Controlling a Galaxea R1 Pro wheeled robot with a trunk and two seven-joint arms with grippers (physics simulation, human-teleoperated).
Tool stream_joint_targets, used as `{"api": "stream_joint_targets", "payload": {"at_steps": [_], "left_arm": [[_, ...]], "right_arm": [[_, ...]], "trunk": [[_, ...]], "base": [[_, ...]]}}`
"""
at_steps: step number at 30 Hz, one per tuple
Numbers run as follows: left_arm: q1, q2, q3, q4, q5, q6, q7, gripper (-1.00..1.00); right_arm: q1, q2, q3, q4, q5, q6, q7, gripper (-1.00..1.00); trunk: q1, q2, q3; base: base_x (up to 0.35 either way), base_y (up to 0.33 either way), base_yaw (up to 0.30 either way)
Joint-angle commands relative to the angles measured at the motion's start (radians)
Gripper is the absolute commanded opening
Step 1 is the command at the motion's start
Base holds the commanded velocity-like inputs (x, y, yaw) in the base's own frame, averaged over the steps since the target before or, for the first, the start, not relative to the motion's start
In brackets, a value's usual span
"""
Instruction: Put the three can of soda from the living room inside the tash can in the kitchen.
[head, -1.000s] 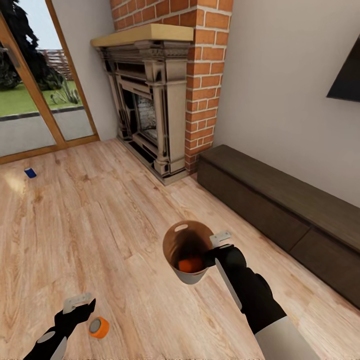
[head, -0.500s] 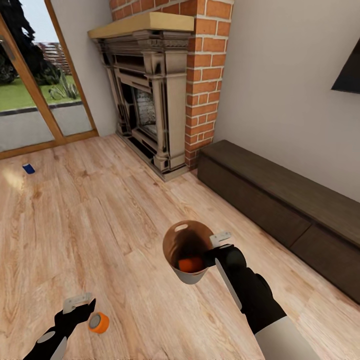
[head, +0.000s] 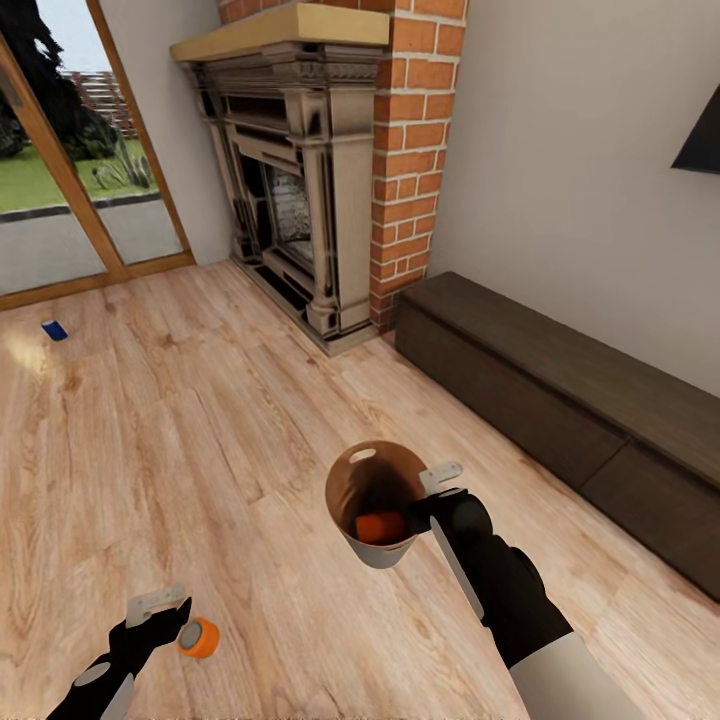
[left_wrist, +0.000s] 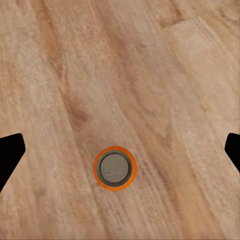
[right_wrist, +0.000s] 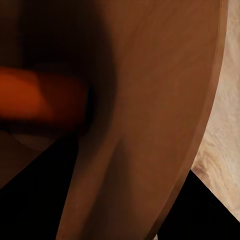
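Observation:
My right gripper (head: 430, 505) is shut on the rim of the tash can (head: 350, 480), holding it tilted above the floor with its brown inside facing me. One orange can of soda (head: 380, 527) lies inside it, seen in the right wrist view as an orange blur (right_wrist: 40, 97) against the brown wall (right_wrist: 150, 100). A second orange can (head: 198, 637) stands upright on the plank floor just right of my open left gripper (head: 160, 615). The left wrist view looks straight down on its grey top (left_wrist: 115, 168), between the spread fingers. The dark blue can (head: 54, 330) lies far off by the glass doors.
The red brick fireplace (head: 320, 200) stands ahead. A long, low dark cabinet (head: 560, 400) runs along the right wall under the TV corner (head: 700, 145). Wood-framed glass doors (head: 70, 200) close the left side. Open plank floor lies between me and the blue can.
The whole view has shifted, so the camera moved. In the picture the floor can has drifted a little up, closer to the left gripper. Both arms keep their pose.

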Motion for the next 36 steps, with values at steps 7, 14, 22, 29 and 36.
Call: {"api": "stream_joint_targets", "payload": {"at_steps": [7,14,22,29,36], "left_arm": [[0.000,0.000,0.000,0.000,0.000,0.000,0.000,1.00],[0.000,0.000,0.000,0.000,0.000,0.000,0.000,1.00],[0.000,0.000,0.000,0.000,0.000,-0.001,0.000,1.00],[0.000,0.000,0.000,0.000,0.000,0.000,-0.001,1.00],[0.000,0.000,0.000,0.000,0.000,-0.001,0.000,1.00]], "right_arm": [[0.000,0.000,0.001,-0.001,-0.005,-0.001,0.002,-1.00],[0.000,0.000,0.000,-0.001,-0.006,-0.001,0.002,-1.00],[0.000,0.000,0.001,-0.001,-0.006,-0.001,0.002,-1.00],[0.000,0.000,0.001,-0.001,-0.006,-0.001,0.002,-1.00],[0.000,0.000,0.001,-0.001,-0.006,-0.001,0.002,-1.00]], "trunk": [[0.000,0.000,-0.011],[0.000,0.000,-0.022],[0.000,0.000,-0.034],[0.000,0.000,-0.037],[0.000,0.000,-0.039]], "base": [[0.000,0.000,0.000],[0.000,0.000,0.000],[0.001,0.000,0.000],[0.187,0.000,0.000],[0.057,0.000,0.000]]}}
